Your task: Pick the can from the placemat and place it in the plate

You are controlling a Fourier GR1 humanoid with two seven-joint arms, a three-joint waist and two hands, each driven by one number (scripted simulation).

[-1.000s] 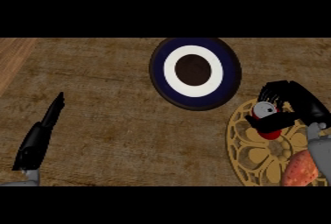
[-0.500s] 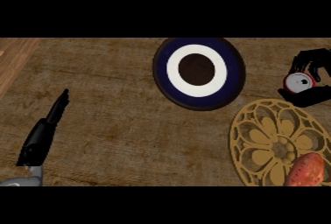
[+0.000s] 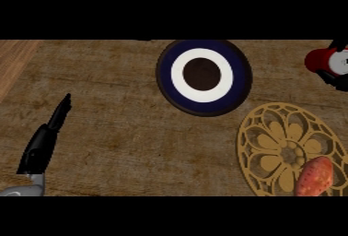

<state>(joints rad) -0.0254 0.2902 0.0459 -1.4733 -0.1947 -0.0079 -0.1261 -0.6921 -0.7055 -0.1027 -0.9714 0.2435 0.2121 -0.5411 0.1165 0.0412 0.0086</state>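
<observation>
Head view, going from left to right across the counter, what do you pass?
Black left hand resting at the left edge → round navy plate with white ring and dark centre → golden flower-patterned openwork placemat → red and white can at the right edge.

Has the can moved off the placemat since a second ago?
Yes. The can, held in the right robot hand, has lifted off the placemat, now beyond it beside the plate.

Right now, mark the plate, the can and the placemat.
plate [image 3: 202, 102]: head view, on its dark blue rim, lower part.
can [image 3: 321, 59]: head view, on its red side, at the right edge.
placemat [image 3: 262, 138]: head view, on its golden openwork, upper left part.
</observation>
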